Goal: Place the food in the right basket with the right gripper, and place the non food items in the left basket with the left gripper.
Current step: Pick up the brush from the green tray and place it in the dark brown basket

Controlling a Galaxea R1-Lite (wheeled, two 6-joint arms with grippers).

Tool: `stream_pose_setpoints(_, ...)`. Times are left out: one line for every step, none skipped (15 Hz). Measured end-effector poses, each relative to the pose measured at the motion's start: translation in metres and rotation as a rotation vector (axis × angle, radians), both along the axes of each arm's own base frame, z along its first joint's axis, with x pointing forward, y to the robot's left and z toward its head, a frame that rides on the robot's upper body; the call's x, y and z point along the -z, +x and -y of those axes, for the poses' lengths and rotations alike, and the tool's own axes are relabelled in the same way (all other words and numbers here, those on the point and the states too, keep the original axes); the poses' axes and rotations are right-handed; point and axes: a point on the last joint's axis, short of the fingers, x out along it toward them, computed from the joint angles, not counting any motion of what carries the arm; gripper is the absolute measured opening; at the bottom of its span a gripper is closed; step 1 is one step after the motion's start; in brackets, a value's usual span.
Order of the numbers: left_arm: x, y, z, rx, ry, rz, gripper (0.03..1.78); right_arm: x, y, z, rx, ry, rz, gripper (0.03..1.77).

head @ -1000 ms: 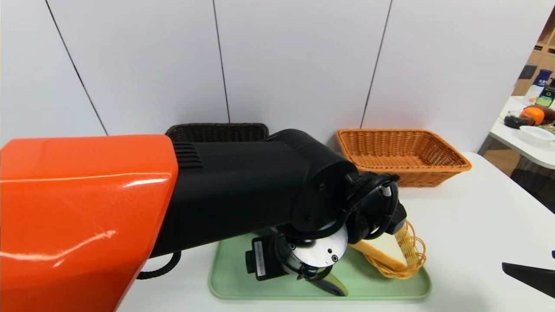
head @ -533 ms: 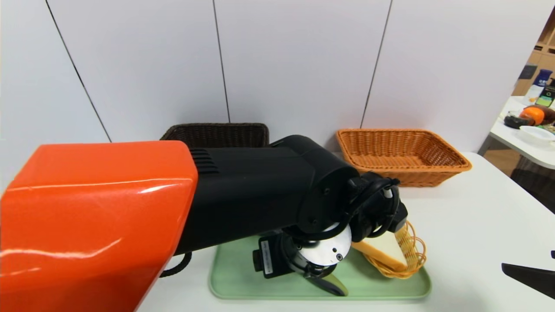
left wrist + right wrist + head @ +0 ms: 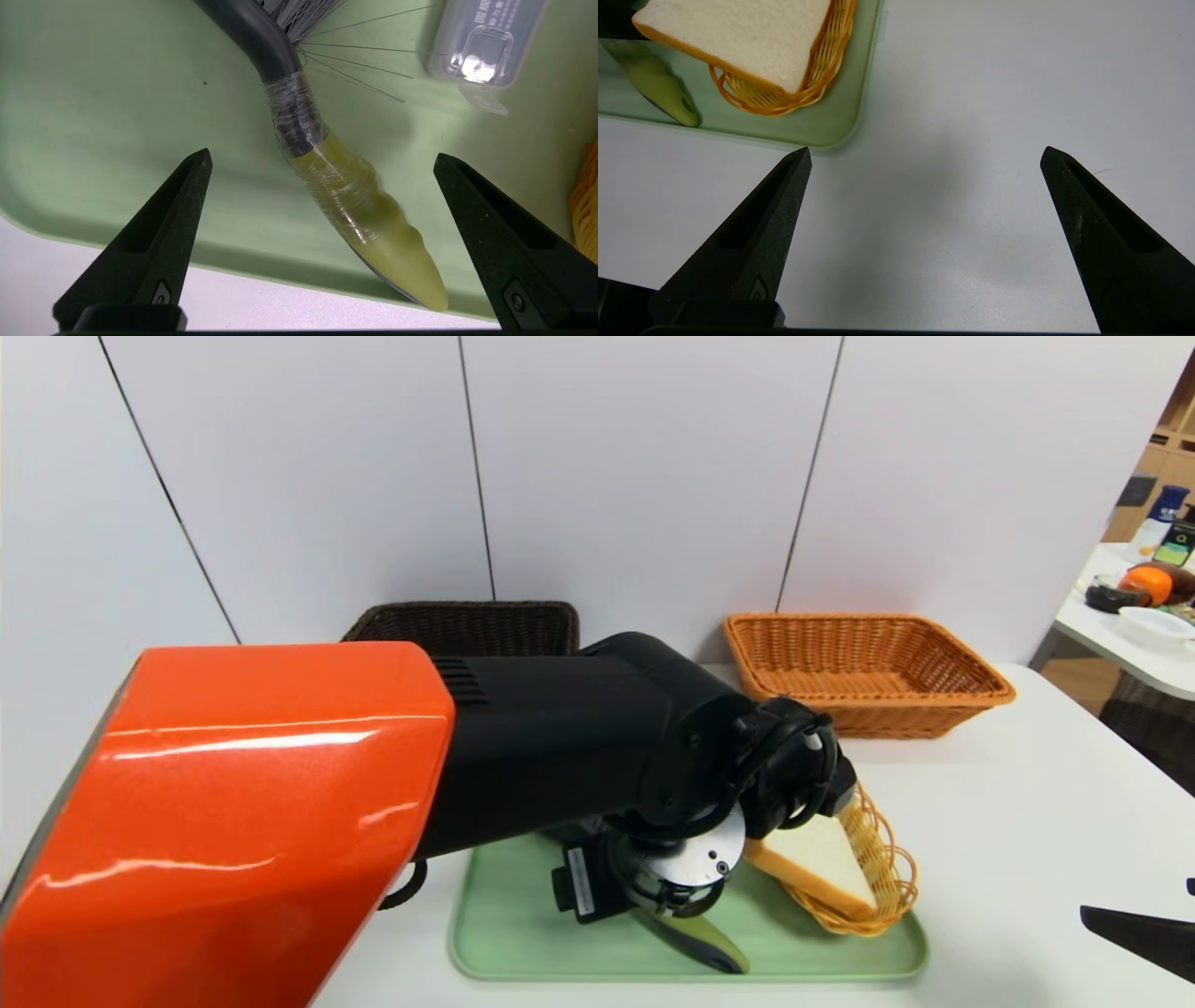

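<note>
Gripper-wise, the head view hides my left one behind my own arm above the green tray; the orange basket looks empty, the brown basket's inside is hidden, the bread leans in a small yellow dish.

Left wrist view: left gripper wide open, holding nothing, straddling the brush handle beside the grey case.

Right wrist view: right gripper open, empty, over bare counter. All 3 items remain.

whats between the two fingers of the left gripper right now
The brush: its olive-green handle lies slantwise in the gap of the open left gripper, touching neither finger, on the green tray. The left wrist view shows this.
</note>
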Motion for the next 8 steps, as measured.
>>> stream_pose_setpoints(0.002, 0.002, 0.0, -0.003, -0.001, -0.01, 1.69, 0.0, 0.0, 0.0, 0.0, 0.0, -0.001, 1.7)
stream_pose_setpoints(0.003, 0.003, 0.0, -0.005, 0.001, -0.014, 1.69, 0.0, 0.0, 0.0, 0.0, 0.0, -0.002, 1.7)
stream_pose_setpoints(0.005, 0.003, 0.0, -0.006, 0.004, -0.017, 1.69, 0.0, 0.0, 0.0, 0.0, 0.0, -0.002, 1.7)
stream_pose_setpoints(0.007, 0.004, 0.001, -0.006, 0.008, -0.02, 1.69, 0.0, 0.0, 0.0, 0.0, 0.0, -0.003, 1.7)
stream_pose_setpoints(0.009, 0.005, 0.001, -0.006, 0.012, -0.023, 1.69, 0.001, 0.0, 0.0, 0.0, 0.0, -0.004, 1.7)
stream_pose_setpoints(0.011, 0.005, 0.002, -0.007, 0.016, -0.026, 1.69, 0.001, 0.0, 0.0, 0.0, 0.0, -0.008, 1.7)
stream_pose_setpoints(0.013, 0.005, 0.002, -0.007, 0.02, -0.027, 1.69, 0.002, 0.0, 0.0, 0.001, 0.0, -0.008, 1.7)
stream_pose_setpoints(0.014, 0.005, 0.003, -0.007, 0.022, -0.029, 1.69, 0.002, 0.001, 0.0, 0.001, 0.0, -0.011, 1.7)
